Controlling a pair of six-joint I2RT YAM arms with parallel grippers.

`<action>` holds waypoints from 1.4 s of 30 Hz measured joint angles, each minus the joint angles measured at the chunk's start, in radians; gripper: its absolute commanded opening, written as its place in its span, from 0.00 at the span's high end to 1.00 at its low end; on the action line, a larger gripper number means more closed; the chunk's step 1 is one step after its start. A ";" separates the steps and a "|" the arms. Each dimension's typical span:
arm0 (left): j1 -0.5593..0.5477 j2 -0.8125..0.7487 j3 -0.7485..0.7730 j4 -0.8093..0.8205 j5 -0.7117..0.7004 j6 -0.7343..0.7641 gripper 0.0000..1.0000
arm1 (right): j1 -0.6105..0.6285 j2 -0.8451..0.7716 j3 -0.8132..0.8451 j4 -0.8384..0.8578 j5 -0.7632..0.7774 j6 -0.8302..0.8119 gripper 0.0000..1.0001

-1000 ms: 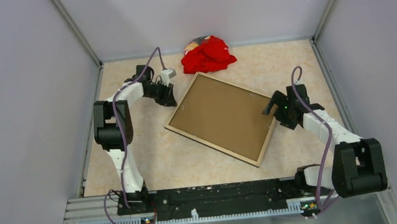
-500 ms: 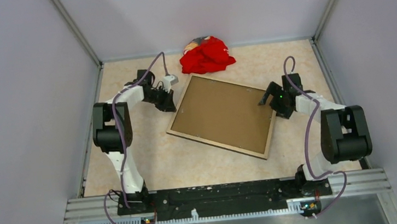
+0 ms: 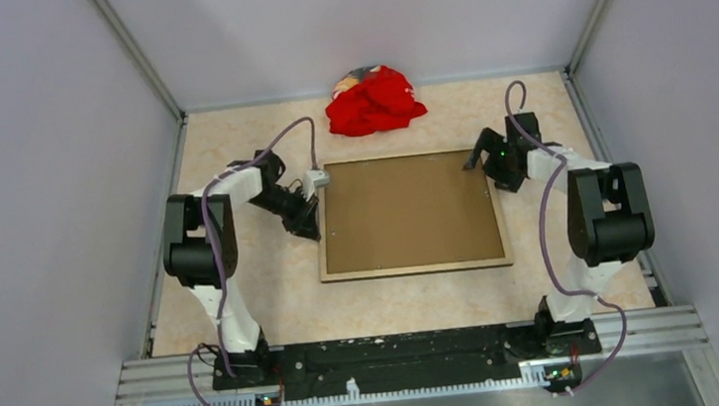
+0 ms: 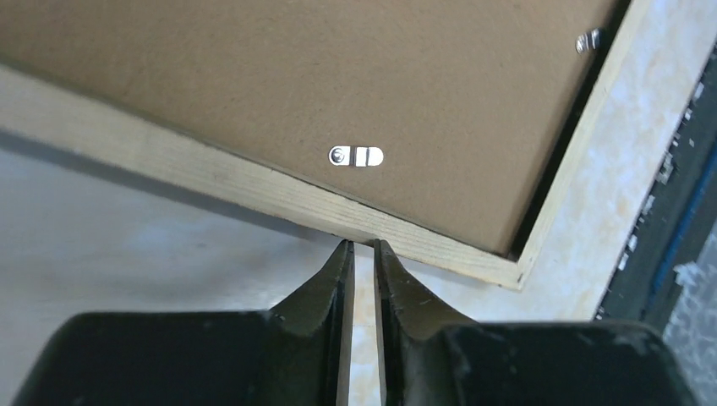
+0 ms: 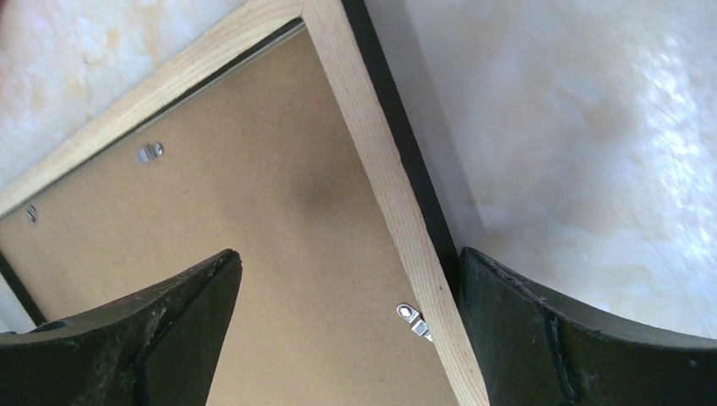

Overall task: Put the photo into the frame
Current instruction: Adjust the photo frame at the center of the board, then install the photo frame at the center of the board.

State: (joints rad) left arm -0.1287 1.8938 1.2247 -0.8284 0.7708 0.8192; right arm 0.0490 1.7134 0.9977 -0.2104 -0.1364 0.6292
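The frame [image 3: 417, 269] lay back-up mid-table, its long axis running left to right, square with the table edges. A brown backing [image 3: 408, 210] sat inside it under metal tabs [image 4: 356, 156]. The left gripper [image 4: 359, 247], fingers pressed almost together on nothing, met its left rail. The right gripper [image 5: 347, 254], spread wide, straddled the far right corner.

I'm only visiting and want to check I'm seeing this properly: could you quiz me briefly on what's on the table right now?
1. True or false: the frame lies with its black front facing up.
2. Of the left claw and the right claw, which is wide open? A) left B) right
3. Fill in: the crumpled cloth beyond the frame is ___.
Key: 1 false, its pale wood back and the brown backing face up; 2 B; 3 red.
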 measured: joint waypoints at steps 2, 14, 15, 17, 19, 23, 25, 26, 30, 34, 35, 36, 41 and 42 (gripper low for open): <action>-0.009 0.000 -0.008 -0.048 0.000 0.028 0.74 | 0.000 0.027 0.031 0.004 -0.016 -0.005 0.02; 0.035 0.000 0.027 -0.031 0.034 -0.112 0.49 | 0.096 -0.195 0.050 -0.018 0.058 -0.050 0.10; 0.041 0.002 0.040 -0.014 0.040 -0.135 0.49 | 0.129 -0.219 0.050 -0.008 0.060 -0.053 0.10; 0.048 0.008 0.060 0.027 0.047 -0.183 0.49 | 0.204 -0.242 0.050 0.018 0.051 -0.059 0.11; 0.048 0.024 0.073 0.063 0.048 -0.225 0.50 | 0.294 -0.245 0.044 0.058 0.034 -0.063 0.12; 0.047 0.076 0.089 0.101 0.048 -0.282 0.57 | 0.461 -0.228 0.015 0.123 -0.019 -0.068 0.14; 0.047 0.098 0.092 0.114 0.047 -0.304 0.63 | 0.529 -0.191 0.013 0.166 -0.051 -0.068 0.15; 0.047 0.107 0.092 0.122 0.045 -0.316 0.67 | 0.560 -0.168 0.012 0.187 -0.066 -0.068 0.16; 0.052 0.111 0.096 0.121 0.053 -0.354 0.79 | 0.640 -0.071 0.012 0.258 -0.126 -0.057 0.19; 0.058 0.111 0.097 0.122 0.061 -0.373 0.85 | 0.681 0.025 0.020 0.318 -0.160 -0.043 0.21; 0.058 0.111 0.097 0.122 0.061 -0.376 0.86 | 0.690 0.052 0.029 0.327 -0.165 -0.042 0.22; 0.058 0.111 0.097 0.122 0.062 -0.379 0.87 | 0.699 0.076 0.035 0.335 -0.170 -0.042 0.23; 0.058 0.111 0.097 0.126 0.066 -0.384 0.87 | 0.748 0.187 0.093 0.369 -0.201 -0.025 0.26; 0.058 0.111 0.097 0.126 0.066 -0.385 0.87 | 0.753 0.201 0.104 0.373 -0.205 -0.023 0.26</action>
State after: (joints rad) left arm -0.0704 2.0052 1.3212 -0.7029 0.8371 0.4347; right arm 0.8024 1.9144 1.1019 0.1631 -0.3416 0.6067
